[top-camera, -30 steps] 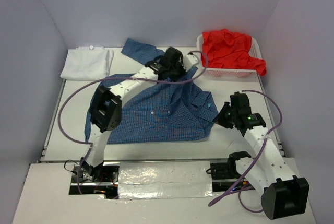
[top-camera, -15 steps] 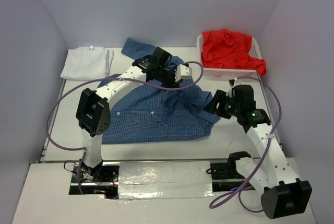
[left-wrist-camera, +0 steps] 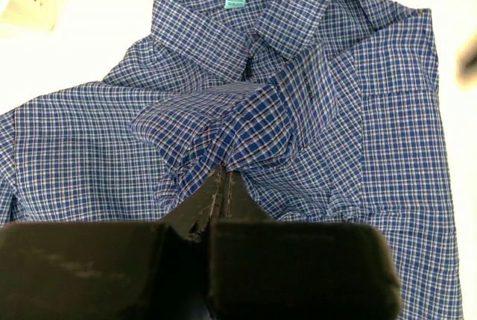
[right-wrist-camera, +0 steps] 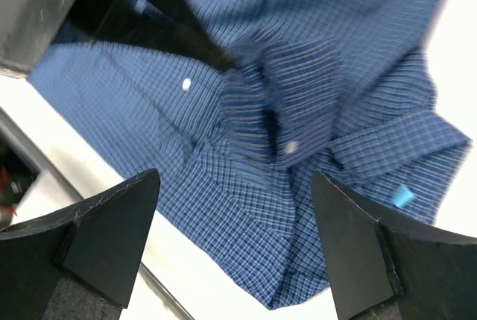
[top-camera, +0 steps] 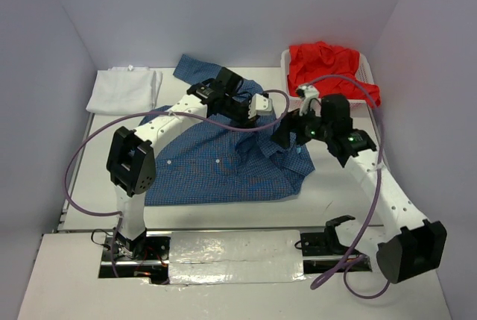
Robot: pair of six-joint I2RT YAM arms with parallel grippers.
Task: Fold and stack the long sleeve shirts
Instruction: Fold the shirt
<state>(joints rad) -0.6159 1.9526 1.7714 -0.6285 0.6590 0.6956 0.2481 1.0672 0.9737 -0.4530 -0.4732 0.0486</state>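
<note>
Moved: my right gripper [top-camera: 285, 133] swings in over the collar side of the blue shirt [top-camera: 223, 167], fingers spread, empty | my left gripper [left-wrist-camera: 223, 180] clenches bunched blue cloth at centre, fold unfinished | white shirt [top-camera: 123, 90] lies folded far left | red shirt [top-camera: 328, 68] waits in basket [top-camera: 322, 103] | I judge one-third done.

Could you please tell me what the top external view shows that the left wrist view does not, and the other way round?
Only the top external view shows the white shirt lying at the far left and a sleeve trailing off at the far side. Only the left wrist view shows the left gripper shut on a bunched fold. Both show the blue checked shirt.
</note>
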